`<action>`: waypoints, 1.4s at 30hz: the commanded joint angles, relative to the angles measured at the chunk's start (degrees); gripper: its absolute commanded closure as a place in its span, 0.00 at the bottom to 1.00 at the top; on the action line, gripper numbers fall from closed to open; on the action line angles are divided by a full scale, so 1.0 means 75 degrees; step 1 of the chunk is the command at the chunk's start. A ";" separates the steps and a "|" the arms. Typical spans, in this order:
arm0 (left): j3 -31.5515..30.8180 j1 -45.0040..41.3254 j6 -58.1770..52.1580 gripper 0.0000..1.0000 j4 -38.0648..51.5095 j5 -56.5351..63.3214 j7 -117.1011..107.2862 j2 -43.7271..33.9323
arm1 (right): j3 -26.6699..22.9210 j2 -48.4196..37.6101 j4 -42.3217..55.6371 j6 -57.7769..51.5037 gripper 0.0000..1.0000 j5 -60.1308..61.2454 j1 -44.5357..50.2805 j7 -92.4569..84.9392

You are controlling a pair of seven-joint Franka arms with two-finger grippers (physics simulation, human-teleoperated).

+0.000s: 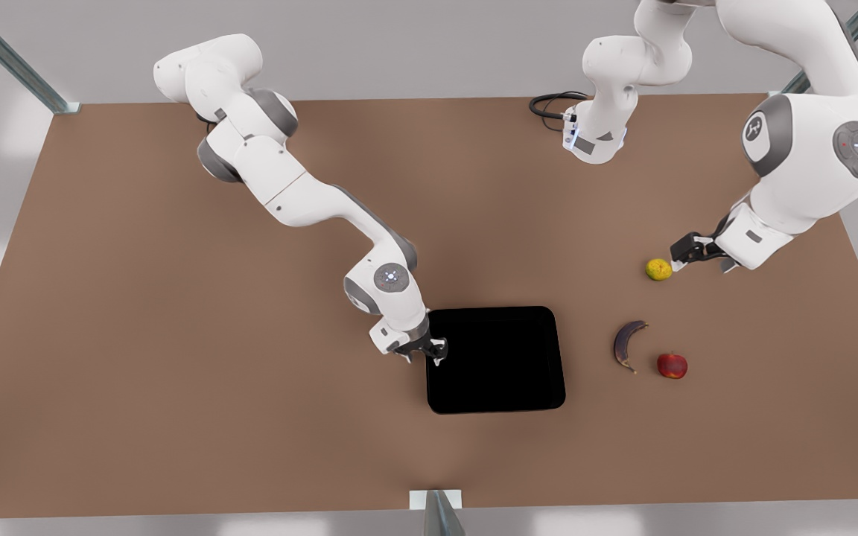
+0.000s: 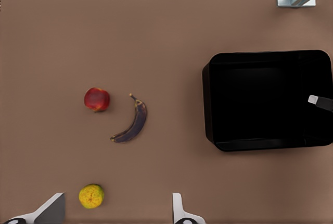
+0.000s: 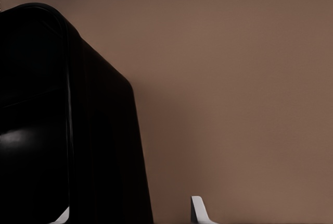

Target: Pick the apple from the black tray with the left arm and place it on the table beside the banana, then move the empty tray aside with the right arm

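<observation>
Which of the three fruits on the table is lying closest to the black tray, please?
The dark purple-brown banana. It lies between the black tray and the red apple; the bumpy yellow-green fruit sits farther off, by the left tool.

Right gripper point(image 1: 421, 351) low at front view's left, wrist pointing down, fingers point(image 3: 197, 208) apart. Left gripper point(image 1: 678, 260) at front view's right, far side, arm bent high, wrist tilted, fingers point(image 2: 177, 206) spread wide, holding nothing.
</observation>
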 commanded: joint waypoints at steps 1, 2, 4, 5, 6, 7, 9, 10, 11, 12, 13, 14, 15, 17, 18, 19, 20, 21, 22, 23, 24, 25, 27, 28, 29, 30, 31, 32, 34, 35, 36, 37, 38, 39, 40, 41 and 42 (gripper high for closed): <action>0.0000 0.0008 0.0004 0.00 0.0011 0.0005 -0.0137 -0.0008 | -0.0005 0.0045 0.0013 0.0097 0.24 -0.0015 0.0000 -0.1164; 0.0000 0.0008 0.0004 0.00 0.0023 0.0005 -0.0137 -0.0020 | -0.0005 0.0080 0.0013 0.0097 0.26 -0.0015 -0.0012 -0.1176; 0.0000 0.0008 0.0004 0.00 0.0023 0.0005 -0.0137 -0.0020 | -0.0005 0.0150 0.0084 0.0097 0.29 -0.0015 -0.0012 -0.1223; 0.0000 0.0008 -0.0007 0.00 0.0023 0.0005 -0.0137 -0.0020 | -0.0005 0.0150 0.0084 0.0108 0.29 -0.0015 -0.0012 -0.1270; 0.0000 0.0008 -0.0007 0.00 0.0011 0.0005 -0.0137 -0.0008 | -0.0005 0.0150 0.0084 0.0097 0.37 -0.0003 -0.0024 -0.1258; 0.0000 0.0008 0.0004 0.00 0.0011 0.0005 -0.0137 -0.0008 | 0.0007 0.0150 0.0084 0.0097 0.39 -0.0003 -0.0024 -0.1246; 0.0000 0.0008 0.0005 0.00 0.0023 0.0005 -0.0137 -0.0008 | 0.0007 0.0150 0.0084 0.0097 0.50 0.0009 -0.0024 -0.1246; 0.0000 0.0008 0.0004 0.00 0.0023 0.0005 -0.0149 -0.0008 | 0.0019 0.0139 0.0084 0.0097 0.54 0.0009 -0.0024 -0.1246; 0.0000 0.0008 0.0004 0.00 0.0023 0.0005 -0.0149 -0.0008 | 0.0019 0.0139 0.0084 0.0097 0.57 0.0020 -0.0024 -0.1246; 0.0000 0.0008 0.0004 0.00 0.0023 0.0005 -0.0149 -0.0008 | 0.0019 0.0139 0.0084 0.0097 0.59 0.0020 -0.0024 -0.1246; 0.0000 0.0008 0.0004 0.00 0.0023 0.0005 -0.0149 0.0004 | 0.0019 0.0139 0.0084 0.0097 0.60 0.0020 -0.0024 -0.1246; 0.0000 0.0008 0.0016 0.00 0.0023 0.0005 -0.0149 0.0004 | 0.0019 0.0139 0.0084 0.0097 0.60 0.0020 -0.0035 -0.1246; 0.0000 0.0008 0.0005 0.00 0.0023 0.0005 -0.0149 0.0004 | 0.0019 0.0139 0.0084 0.0097 0.54 0.0020 -0.0024 -0.1246; 0.0000 0.0008 0.0028 0.00 0.0023 0.0005 -0.0137 0.0015 | 0.0019 0.0139 0.0084 0.0097 0.51 0.0020 -0.0024 -0.1246; 0.0000 0.0008 0.0040 0.00 0.0023 0.0005 -0.0149 0.0015 | 0.0019 0.0139 0.0084 0.0097 0.49 0.0020 -0.0035 -0.1246; 0.0000 0.0008 0.0040 0.00 0.0023 0.0005 -0.0149 0.0015 | 0.0031 0.0127 0.0095 0.0097 0.49 0.0020 -0.0035 -0.1235; 0.0000 0.0008 0.0040 0.00 0.0023 0.0005 -0.0149 0.0015 | 0.0101 0.0127 0.0095 0.0097 0.51 0.0032 -0.0105 -0.1223; 0.0000 0.0008 0.0040 0.00 0.0023 0.0005 -0.0149 0.0015 | 0.0183 0.0139 0.0095 0.0097 0.51 0.0067 -0.0141 -0.1176; 0.0000 0.0008 0.0040 0.00 0.0023 0.0005 -0.0149 0.0015 | 0.0183 0.0127 0.0095 0.0097 0.51 0.0383 -0.0152 -0.1153; 0.0000 0.0008 0.0040 0.00 0.0046 0.0005 -0.0149 0.0015 | 0.0183 0.0127 0.0095 0.0097 0.51 0.0665 -0.0152 -0.1141; 0.0000 0.0008 0.0040 0.00 0.0117 0.0005 -0.0137 0.0015 | 0.0183 0.0139 0.0095 0.0097 0.51 0.0864 -0.0152 -0.1129; 0.0000 0.0008 0.0040 0.00 0.0117 0.0005 -0.0149 0.0027 | 0.0183 0.0139 0.0095 0.0097 0.51 0.0876 -0.0152 -0.1047; 0.0000 0.0008 0.0016 0.00 0.0117 0.0005 -0.0149 0.0027 | 0.0183 0.0127 0.0095 0.0097 0.56 0.1204 -0.0152 -0.0965; 0.0000 0.0008 0.0016 0.00 0.0117 0.0017 -0.0149 0.0027 | 0.0195 0.0127 0.0095 0.0097 0.62 0.1298 -0.0152 -0.0977; 0.0000 0.0008 0.0016 0.00 0.0117 0.0017 -0.0149 0.0027 | 0.0276 0.0127 0.0095 0.0097 0.66 0.1298 -0.0199 -0.0977; 0.0000 0.0008 0.0016 0.00 0.0117 0.0017 -0.0149 0.0027 | 0.0358 0.0127 0.0084 0.0097 0.67 0.1309 -0.0246 -0.0977; 0.0000 0.0008 0.0016 0.00 0.0117 0.0017 -0.0149 0.0027 | 0.0394 0.0127 0.0084 0.0097 0.69 0.1309 -0.0258 -0.0977; 0.0000 0.0008 0.0016 0.00 0.0117 0.0017 -0.0149 0.0027 | 0.0429 0.0127 0.0084 0.0097 0.69 0.1309 -0.0258 -0.0965; 0.0000 0.0008 0.0016 0.00 0.0128 0.0064 -0.0149 0.0027 | 0.0499 0.0115 0.0095 0.0097 0.69 0.1309 -0.0258 -0.0965; 0.0000 0.0008 0.0028 0.00 0.0128 0.0076 -0.0149 0.0027 | 0.0534 0.0103 0.0084 0.0085 0.69 0.1309 -0.0258 -0.0965; 0.0000 0.0008 0.0028 0.00 0.0128 0.0076 -0.0149 0.0027 | 0.0570 0.0103 0.0084 0.0085 0.69 0.1309 -0.0258 -0.0965; -0.0011 0.0008 0.0016 0.00 0.0117 0.0076 -0.0149 0.0027 | 0.0605 0.0092 0.0095 0.0085 0.69 0.1309 -0.0270 -0.0965; -0.0012 0.0008 0.0016 0.00 0.0117 0.0076 -0.0149 0.0027 | 0.0640 0.0092 0.0095 0.0085 0.69 0.1309 -0.0293 -0.0965; -0.0011 0.0008 0.0016 0.00 0.0117 0.0076 -0.0149 0.0027 | 0.0710 0.0092 0.0095 0.0073 0.72 0.1309 -0.0316 -0.0965; 0.0000 0.0008 0.0016 0.00 0.0117 0.0076 -0.0149 0.0015 | 0.0722 0.0092 0.0084 0.0073 0.74 0.1309 -0.0317 -0.0965; -0.0012 -0.0004 0.0016 0.00 0.0128 0.0076 -0.0149 0.0015 | 0.0781 0.0092 0.0084 0.0050 0.76 0.1321 -0.0351 -0.0965; -0.0012 -0.0004 0.0016 0.00 0.0117 0.0076 -0.0149 0.0027 | 0.0828 0.0080 0.0084 0.0050 0.76 0.1321 -0.0352 -0.0965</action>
